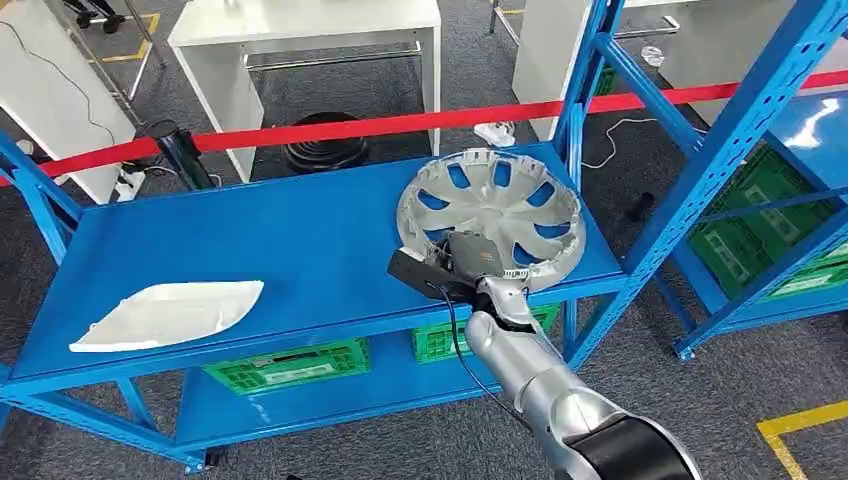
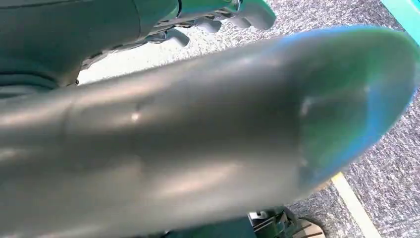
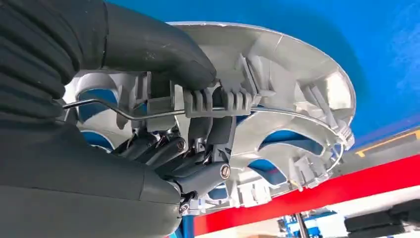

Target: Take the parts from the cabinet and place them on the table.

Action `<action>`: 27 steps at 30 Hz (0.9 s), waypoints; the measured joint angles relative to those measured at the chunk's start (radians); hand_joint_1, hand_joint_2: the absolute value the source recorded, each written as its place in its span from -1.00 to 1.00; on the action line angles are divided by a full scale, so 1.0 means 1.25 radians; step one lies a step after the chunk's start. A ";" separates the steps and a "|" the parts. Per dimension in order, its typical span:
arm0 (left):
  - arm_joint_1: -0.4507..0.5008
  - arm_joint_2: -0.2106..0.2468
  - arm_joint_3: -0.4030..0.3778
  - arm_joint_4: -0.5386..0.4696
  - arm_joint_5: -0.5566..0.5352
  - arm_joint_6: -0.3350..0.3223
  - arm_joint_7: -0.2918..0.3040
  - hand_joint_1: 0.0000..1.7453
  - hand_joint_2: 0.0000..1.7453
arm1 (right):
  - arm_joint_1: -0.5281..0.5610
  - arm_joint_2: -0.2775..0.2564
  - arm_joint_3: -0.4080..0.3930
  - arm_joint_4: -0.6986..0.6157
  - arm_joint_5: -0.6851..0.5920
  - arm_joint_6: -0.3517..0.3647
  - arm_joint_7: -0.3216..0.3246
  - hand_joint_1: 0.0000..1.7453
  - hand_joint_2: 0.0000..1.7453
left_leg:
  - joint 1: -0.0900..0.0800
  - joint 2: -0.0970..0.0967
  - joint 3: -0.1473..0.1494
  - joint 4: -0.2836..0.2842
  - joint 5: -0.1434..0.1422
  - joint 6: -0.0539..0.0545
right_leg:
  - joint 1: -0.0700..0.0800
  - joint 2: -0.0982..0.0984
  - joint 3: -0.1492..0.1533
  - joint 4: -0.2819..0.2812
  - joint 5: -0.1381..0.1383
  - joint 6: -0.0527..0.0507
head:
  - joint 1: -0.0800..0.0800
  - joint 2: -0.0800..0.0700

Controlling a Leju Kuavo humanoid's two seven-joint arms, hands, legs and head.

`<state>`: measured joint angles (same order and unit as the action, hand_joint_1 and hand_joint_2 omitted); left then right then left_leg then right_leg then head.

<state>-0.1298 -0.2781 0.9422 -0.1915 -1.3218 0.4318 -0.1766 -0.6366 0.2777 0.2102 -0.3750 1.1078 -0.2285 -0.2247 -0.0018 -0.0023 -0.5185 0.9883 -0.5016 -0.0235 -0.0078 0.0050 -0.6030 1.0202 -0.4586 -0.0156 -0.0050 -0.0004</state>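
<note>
The right hand (image 1: pixel 468 262) is gripping the near rim of the silver hubcap (image 1: pixel 492 213), and in the right wrist view the thick thumb (image 3: pixel 163 54) is pressing over the rim's edge while the darker fingers (image 3: pixel 198 171) are curling under it from the inside, clamping rim and wire ring between them. The hubcap is sitting at the right end of the blue shelf top (image 1: pixel 300 240), hollow side facing up, and it is tilting: the gripped near edge is riding higher while the far edge is touching the blue surface. Being round, it is showing no long axis; its open face is pointing up and slightly away from the robot.

Over at the left end of the same surface, a white curved panel (image 1: pixel 170 312) is lying flat, its long axis running left to right, well apart from the hubcap.

The left hand (image 2: pixel 218 15) is hanging over grey carpet (image 2: pixel 391 173), its fingers loosely apart and holding nothing.

Green crates (image 1: pixel 285 365) are resting on the lower shelf, and a red barrier tape (image 1: pixel 380 124) is stretching behind the rack.
</note>
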 joint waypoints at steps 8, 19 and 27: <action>-0.003 0.000 0.007 -0.001 0.028 0.019 -0.029 -1.00 1.00 | -0.002 -0.001 0.000 0.000 0.019 -0.008 -0.008 1.00 1.00 | 0.000 0.000 0.000 0.000 0.000 0.000 | 0.000 0.000 0.000 0.000 0.000 0.000 | 0.000 0.000; -0.015 0.001 0.012 -0.002 0.010 0.029 -0.009 -1.00 1.00 | -0.002 -0.001 0.000 0.000 0.031 -0.030 -0.005 1.00 1.00 | 0.000 0.000 0.000 0.000 0.000 0.000 | 0.000 0.000 0.000 0.000 0.000 0.000 | 0.000 0.000; -0.019 0.001 0.012 -0.002 0.012 0.037 -0.001 -1.00 1.00 | -0.001 -0.001 0.000 -0.001 0.031 -0.035 -0.005 1.00 1.00 | 0.000 0.000 0.000 0.000 0.000 0.000 | 0.000 0.000 0.000 0.000 0.000 0.000 | 0.000 0.000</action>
<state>-0.1537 -0.2770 0.9567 -0.1942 -1.3066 0.4787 -0.1774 -0.6381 0.2762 0.2102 -0.3757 1.1460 -0.2727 -0.2308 -0.0018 -0.0025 -0.5187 0.9884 -0.5016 -0.0235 -0.0078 0.0047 -0.6030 1.0202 -0.4586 -0.0156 -0.0053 -0.0004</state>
